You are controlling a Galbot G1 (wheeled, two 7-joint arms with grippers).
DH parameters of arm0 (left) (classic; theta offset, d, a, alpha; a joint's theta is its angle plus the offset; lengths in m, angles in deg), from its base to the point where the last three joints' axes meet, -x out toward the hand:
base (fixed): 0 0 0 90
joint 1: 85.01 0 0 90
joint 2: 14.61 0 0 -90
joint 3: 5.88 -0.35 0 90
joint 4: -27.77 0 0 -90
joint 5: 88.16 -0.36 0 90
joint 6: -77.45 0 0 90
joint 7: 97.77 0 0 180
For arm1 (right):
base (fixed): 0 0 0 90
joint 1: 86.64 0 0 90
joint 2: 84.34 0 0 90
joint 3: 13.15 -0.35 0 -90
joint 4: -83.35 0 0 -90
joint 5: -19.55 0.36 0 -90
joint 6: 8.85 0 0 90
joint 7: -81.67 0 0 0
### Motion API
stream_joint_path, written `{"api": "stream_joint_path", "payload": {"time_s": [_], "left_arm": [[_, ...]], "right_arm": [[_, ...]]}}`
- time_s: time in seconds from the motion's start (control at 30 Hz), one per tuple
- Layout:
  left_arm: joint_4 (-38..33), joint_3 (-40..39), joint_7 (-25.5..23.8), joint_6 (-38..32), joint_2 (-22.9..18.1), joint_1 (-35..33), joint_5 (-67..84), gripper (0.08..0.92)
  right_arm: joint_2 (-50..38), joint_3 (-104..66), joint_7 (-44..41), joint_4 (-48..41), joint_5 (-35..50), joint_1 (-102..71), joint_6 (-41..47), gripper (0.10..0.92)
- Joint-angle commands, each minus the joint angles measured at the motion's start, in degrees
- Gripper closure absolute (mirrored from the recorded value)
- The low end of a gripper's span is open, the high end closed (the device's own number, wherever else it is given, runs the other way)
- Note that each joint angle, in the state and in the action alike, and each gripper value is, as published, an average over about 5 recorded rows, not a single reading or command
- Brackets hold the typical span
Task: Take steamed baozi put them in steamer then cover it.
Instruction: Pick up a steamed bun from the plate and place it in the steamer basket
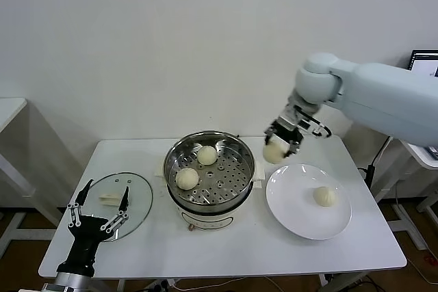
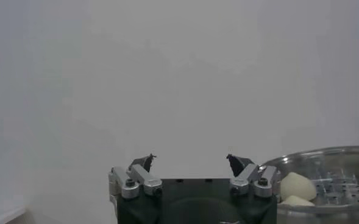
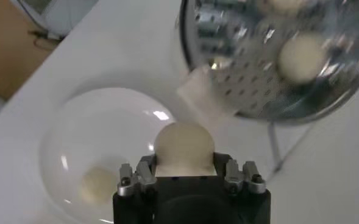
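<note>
The steamer (image 1: 241, 161) stands mid-table on its white base and holds two baozi (image 1: 187, 178) (image 1: 207, 155). My right gripper (image 1: 277, 150) is shut on a third baozi (image 1: 274, 152) and holds it in the air between the steamer's right rim and the white plate (image 1: 294, 203). In the right wrist view that baozi (image 3: 183, 145) sits between the fingers. A fourth baozi (image 1: 324, 196) lies on the plate, and shows in the right wrist view too (image 3: 97, 184). The glass cover (image 1: 140, 200) lies flat on the table left of the steamer. My left gripper (image 1: 100, 204) is open and empty over the cover's near edge.
The white table (image 1: 226, 251) has bare room in front of the steamer and plate. The steamer (image 2: 325, 159) with two buns shows at the side of the left wrist view. A monitor edge (image 1: 424, 63) stands far right.
</note>
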Motion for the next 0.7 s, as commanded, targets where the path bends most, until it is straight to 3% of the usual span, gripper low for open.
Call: {"api": "stream_joint_path", "payload": {"time_s": [0.03,0.7], "left_arm": [[-0.19,0.11,0.04,0.07,0.00,-0.02,0.13,0.177],[0.02,1.17,0.05,-0.18,-0.09,0.11,0.78,0.177]], "right_arm": [[11.23,-0.97,1.95,2.26,-4.80,1.02,-13.26,0.380],[17.69,-3.04,4.87,-1.67,-19.26,-14.42,-24.57,0.381]]}}
